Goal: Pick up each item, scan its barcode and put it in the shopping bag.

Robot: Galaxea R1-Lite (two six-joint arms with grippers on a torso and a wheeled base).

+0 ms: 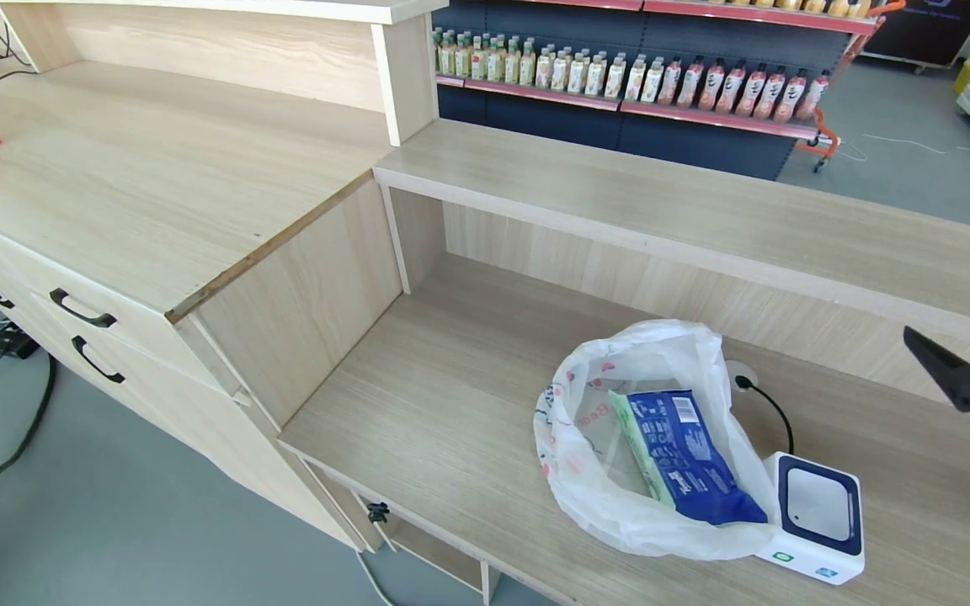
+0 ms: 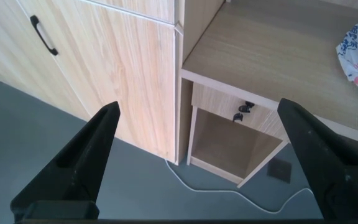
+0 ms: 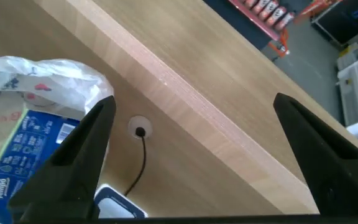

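One blue pack [image 1: 687,459] lay inside the white shopping bag [image 1: 611,396] on the counter [image 1: 451,404], scanner [image 1: 818,513] touching the bag at its 4 o'clock; right claw [image 3: 192,98] hung empty, spread apart, at the bag's 3 o'clock; left claw [image 2: 197,103], also apart, over the floor [image 2: 160,186].

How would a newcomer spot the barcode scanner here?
Start at the lower wooden counter. A white plastic shopping bag sits on it, with the scanner right beside it: a small white box with a dark blue frame and black cable.
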